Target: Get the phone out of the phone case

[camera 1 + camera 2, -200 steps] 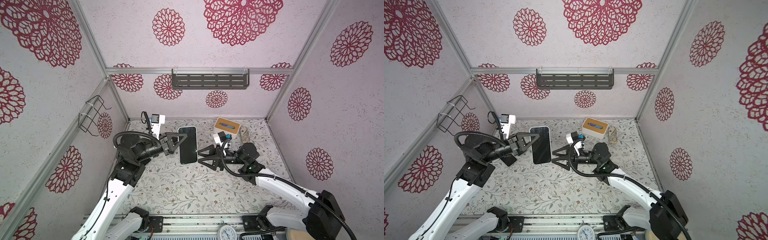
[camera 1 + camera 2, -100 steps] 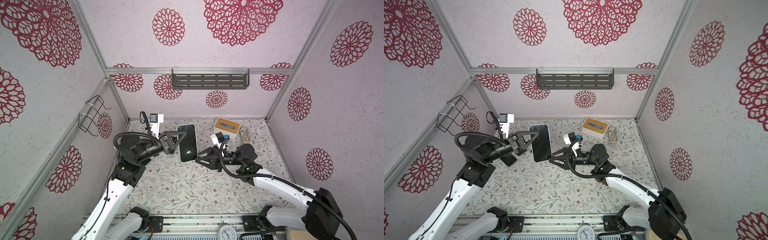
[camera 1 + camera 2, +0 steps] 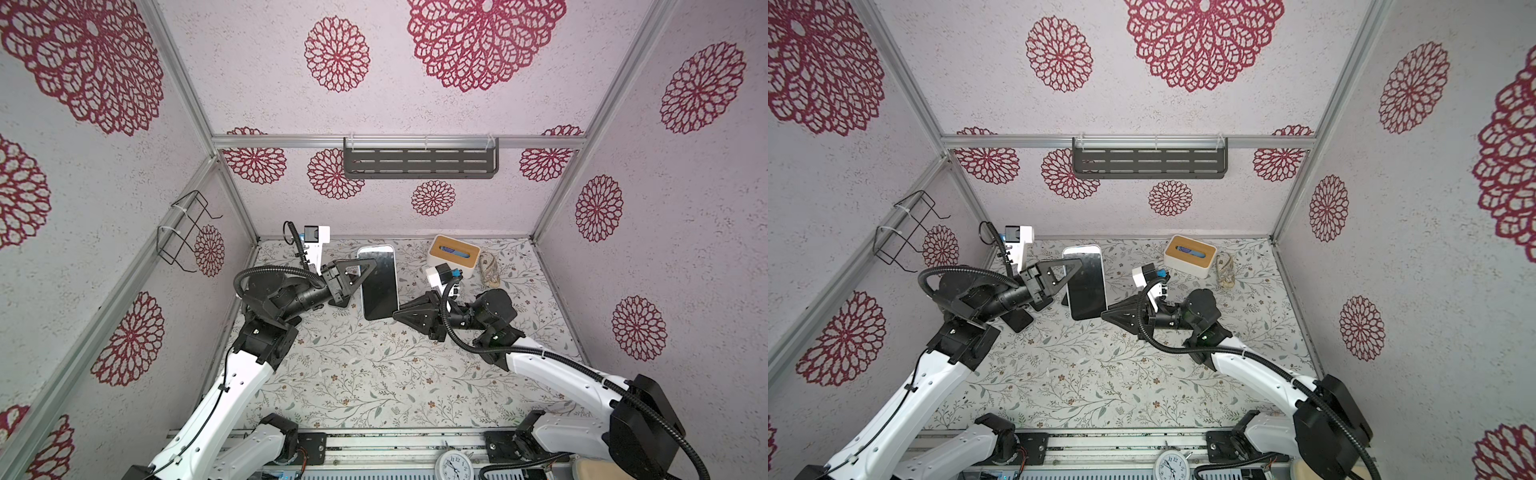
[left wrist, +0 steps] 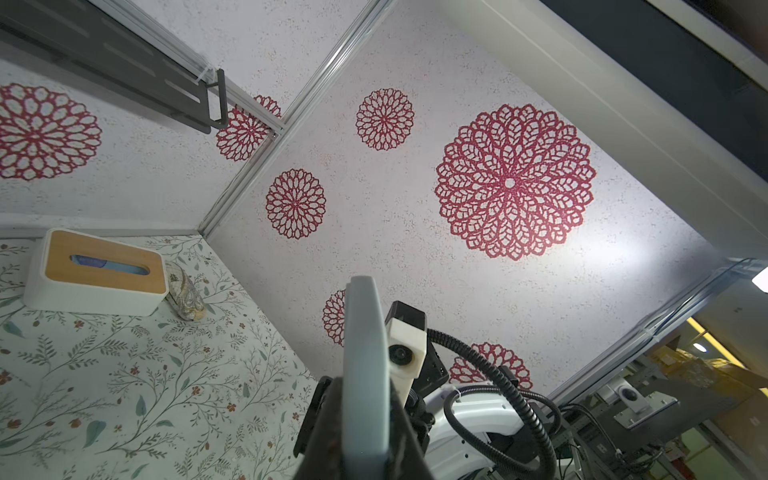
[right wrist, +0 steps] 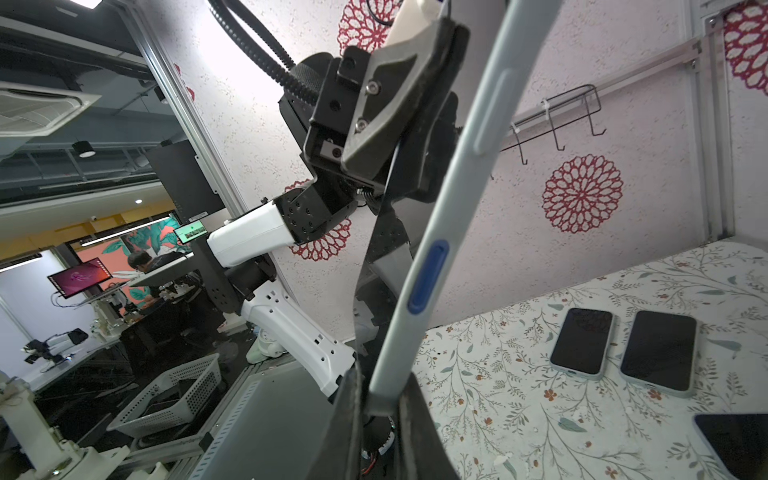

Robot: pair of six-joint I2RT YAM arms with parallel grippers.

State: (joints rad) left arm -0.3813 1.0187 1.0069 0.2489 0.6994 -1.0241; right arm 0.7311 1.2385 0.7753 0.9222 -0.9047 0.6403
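Note:
The phone (image 3: 380,291) (image 3: 1087,291), black screen up, sits inside a pale blue-grey phone case (image 4: 365,361) (image 5: 455,183) and is held above the floral table in both top views. My left gripper (image 3: 366,274) (image 3: 1071,272) (image 4: 365,436) is shut on the case's left long edge, one finger lying over the screen. My right gripper (image 3: 395,316) (image 3: 1104,314) (image 5: 384,411) is shut on the case's near right corner. The case's side with a blue button (image 5: 428,276) runs up from the right jaws.
A white tissue box with a wooden lid (image 3: 454,255) and a small woven pouch (image 3: 489,270) stand at the back right. Two cased phones (image 5: 582,345) (image 5: 658,353) and a dark one (image 5: 735,440) lie on the table. A grey shelf (image 3: 419,162) hangs on the back wall.
My right gripper has closed on the phone's near right corner. The left gripper has kept its hold and shifted the phone slightly.

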